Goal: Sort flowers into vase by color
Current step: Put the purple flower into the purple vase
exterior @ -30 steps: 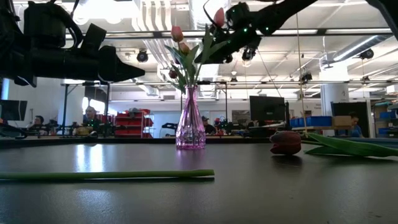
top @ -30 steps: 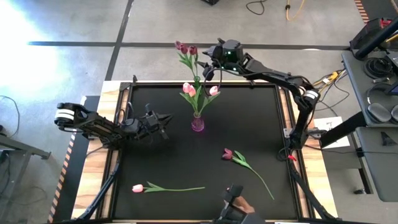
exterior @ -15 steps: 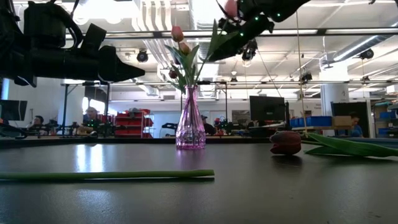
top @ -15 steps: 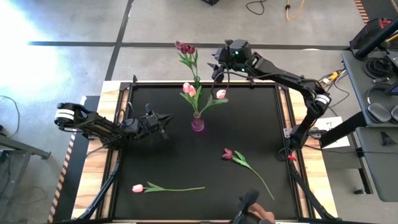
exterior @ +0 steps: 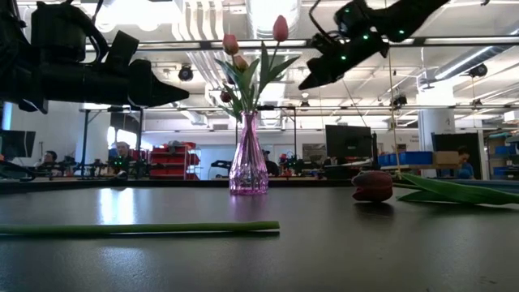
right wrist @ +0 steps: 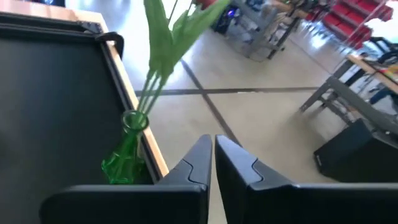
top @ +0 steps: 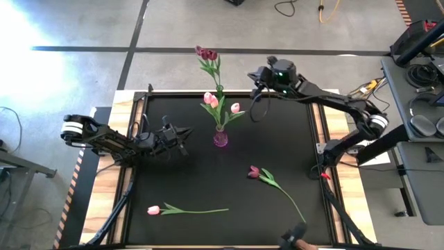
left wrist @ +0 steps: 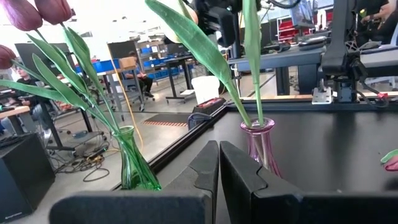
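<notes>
While three pink tulips (top: 220,103) stand in the pink vase (top: 220,138) mid-desk (top: 277,139), two tulips (top: 186,209) lie flat; right hand (top: 258,110), shut and empty, hovers beside the vase; left hand (top: 182,136) shut, empty.

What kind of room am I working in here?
Likely a robotics lab or workshop: a concrete floor with taped lines, desks with monitors, red storage bins, and people seated behind the table.

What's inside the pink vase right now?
The pink vase holds three pale pink tulips with green stems and leaves. The stem ends inside the vase cannot be made out.
</notes>
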Robot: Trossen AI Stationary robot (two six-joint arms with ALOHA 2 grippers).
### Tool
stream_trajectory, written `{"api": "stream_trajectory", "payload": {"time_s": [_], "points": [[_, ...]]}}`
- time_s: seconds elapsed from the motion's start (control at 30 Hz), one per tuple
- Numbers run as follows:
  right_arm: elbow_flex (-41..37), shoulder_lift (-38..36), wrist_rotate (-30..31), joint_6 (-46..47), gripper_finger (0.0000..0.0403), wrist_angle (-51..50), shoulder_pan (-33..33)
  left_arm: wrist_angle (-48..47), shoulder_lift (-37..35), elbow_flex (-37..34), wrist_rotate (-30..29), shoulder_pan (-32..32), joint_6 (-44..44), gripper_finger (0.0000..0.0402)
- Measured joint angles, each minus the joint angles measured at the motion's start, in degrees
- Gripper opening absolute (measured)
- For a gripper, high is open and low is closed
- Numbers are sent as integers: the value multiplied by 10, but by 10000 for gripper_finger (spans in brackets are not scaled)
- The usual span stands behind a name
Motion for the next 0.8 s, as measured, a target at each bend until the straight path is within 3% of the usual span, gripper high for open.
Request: {"api": "stream_trajectory", "payload": {"time_s": [0.2, 0.53, 0.8], "points": [[-81, -71, 1, 13, 13, 41, -9, -1, 0, 12, 20, 0, 14, 1], [-142, -170, -3, 24, 13, 37, -9, -64, -2, 45, 48, -12, 34, 1], [-290, -251, -20, 82, 13, 75, -9, -158, -19, 82, 49, -61, 53, 1]]}}
